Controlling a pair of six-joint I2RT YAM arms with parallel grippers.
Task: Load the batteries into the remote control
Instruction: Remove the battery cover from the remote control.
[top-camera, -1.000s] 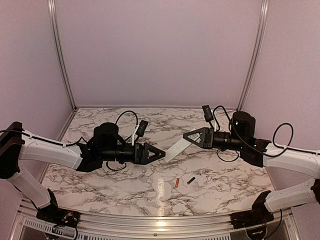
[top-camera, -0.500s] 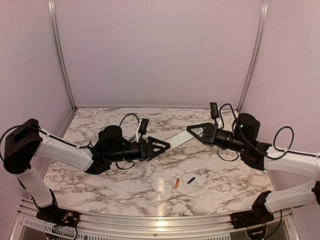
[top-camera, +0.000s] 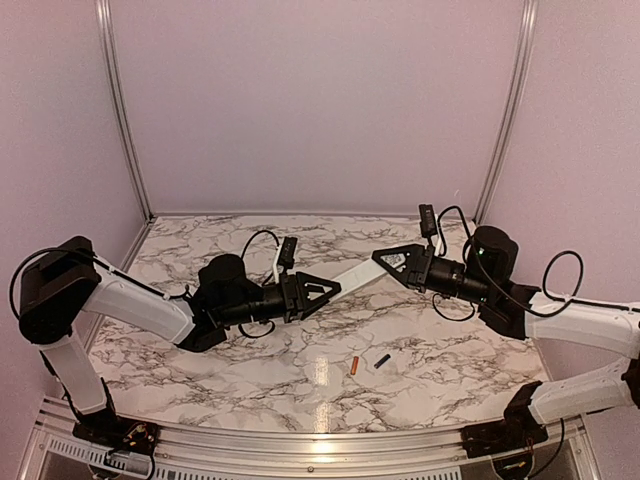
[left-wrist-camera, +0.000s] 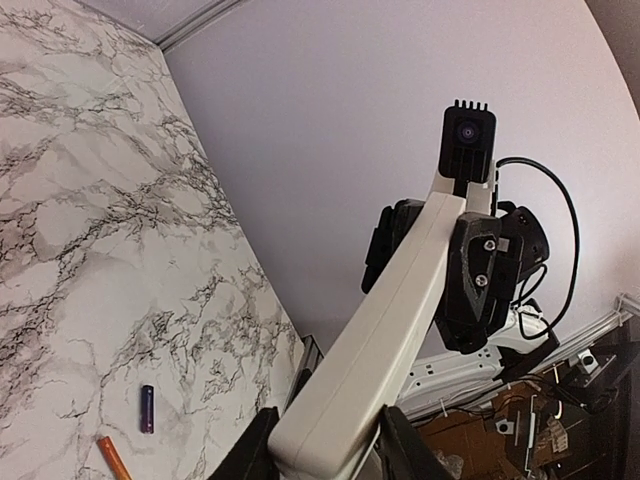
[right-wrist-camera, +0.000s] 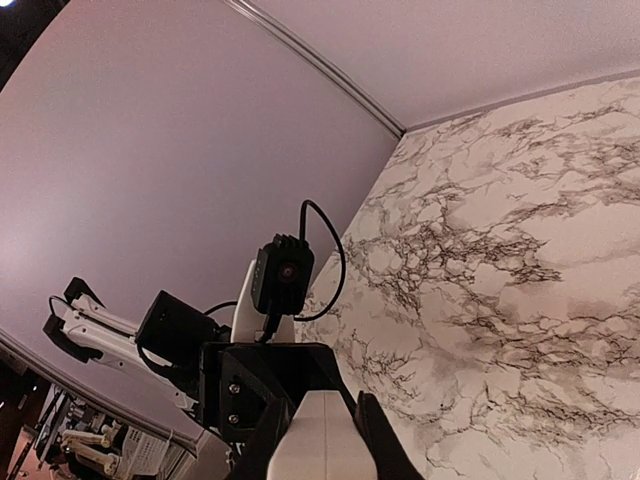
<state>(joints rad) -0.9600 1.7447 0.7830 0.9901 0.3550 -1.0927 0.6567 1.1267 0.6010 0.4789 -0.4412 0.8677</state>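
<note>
the remote (top-camera: 358, 274) hangs in mid-air, the right gripper (top-camera: 383, 259) clamped on one end, the left gripper (top-camera: 333, 290) with jaws flanking the other (gripping or not, i cannot tell), so uneven pulling could twist it free and drop it onto the batteries (top-camera: 354, 365) on the table (top-camera: 250, 370).
</note>
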